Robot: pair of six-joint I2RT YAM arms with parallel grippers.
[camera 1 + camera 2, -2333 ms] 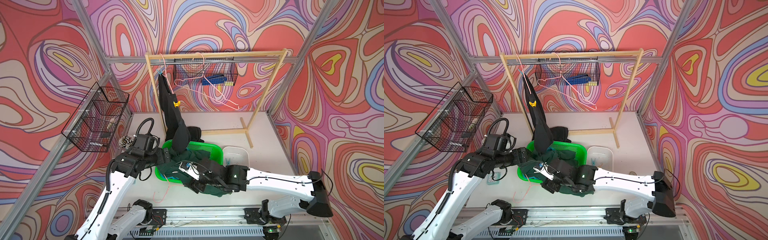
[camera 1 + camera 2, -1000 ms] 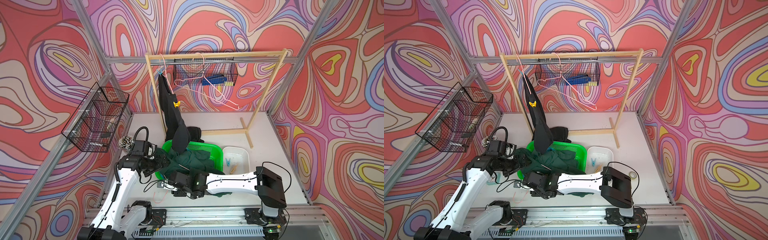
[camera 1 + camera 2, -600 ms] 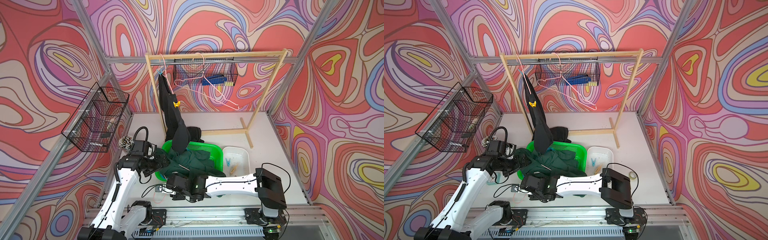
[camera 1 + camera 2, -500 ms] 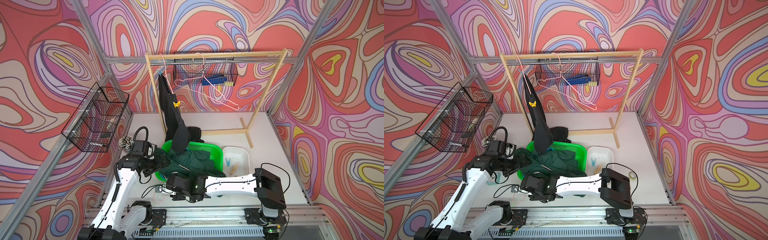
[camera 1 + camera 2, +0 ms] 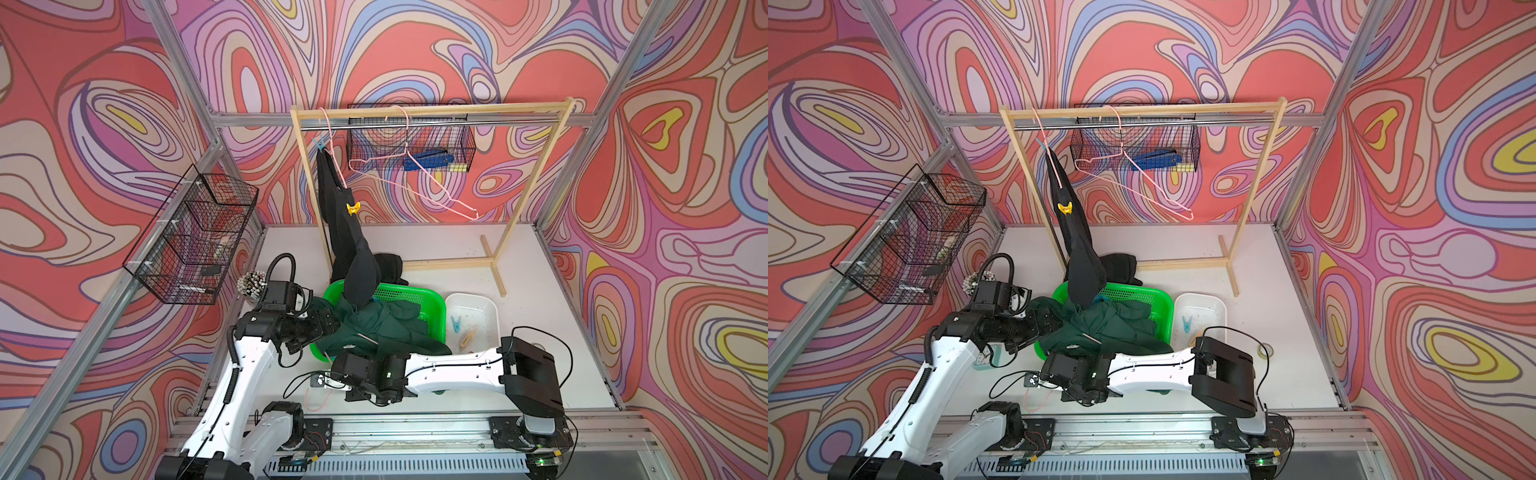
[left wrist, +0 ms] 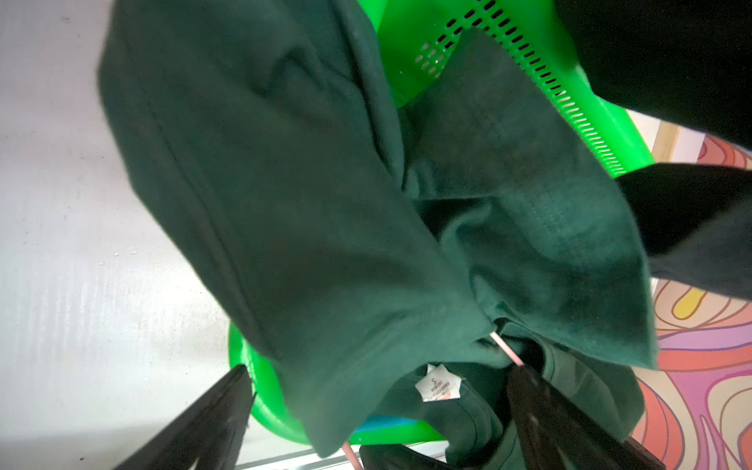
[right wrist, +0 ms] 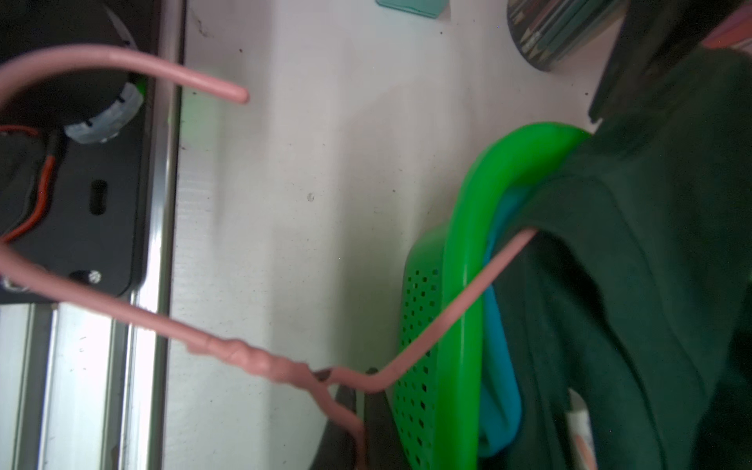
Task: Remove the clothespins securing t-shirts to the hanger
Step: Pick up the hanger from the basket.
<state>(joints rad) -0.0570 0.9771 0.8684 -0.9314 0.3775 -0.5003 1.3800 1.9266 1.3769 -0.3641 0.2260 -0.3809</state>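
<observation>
"Right gripper (image 7: 360, 403): what did it hold?"

"It was pinched shut on the twisted neck of a pink hanger (image 7: 260, 362), beside the green basket (image 7: 460, 285)."

"And the left gripper (image 6: 374, 423)?"

"Spread wide, its fingers either side of the dark green t-shirt (image 6: 325, 228) draped over that basket."

"Where were the clothespins?"

"A yellow clothespin (image 5: 353, 209) and a blue clothespin (image 5: 320, 144) pinned the black t-shirt (image 5: 353, 257) to a second hanger (image 5: 334, 162) on the wooden rack (image 5: 428, 110). A blue pin (image 5: 456, 323) and a beige pin (image 5: 467, 337) lay in the white tub (image 5: 494, 307)."
</observation>
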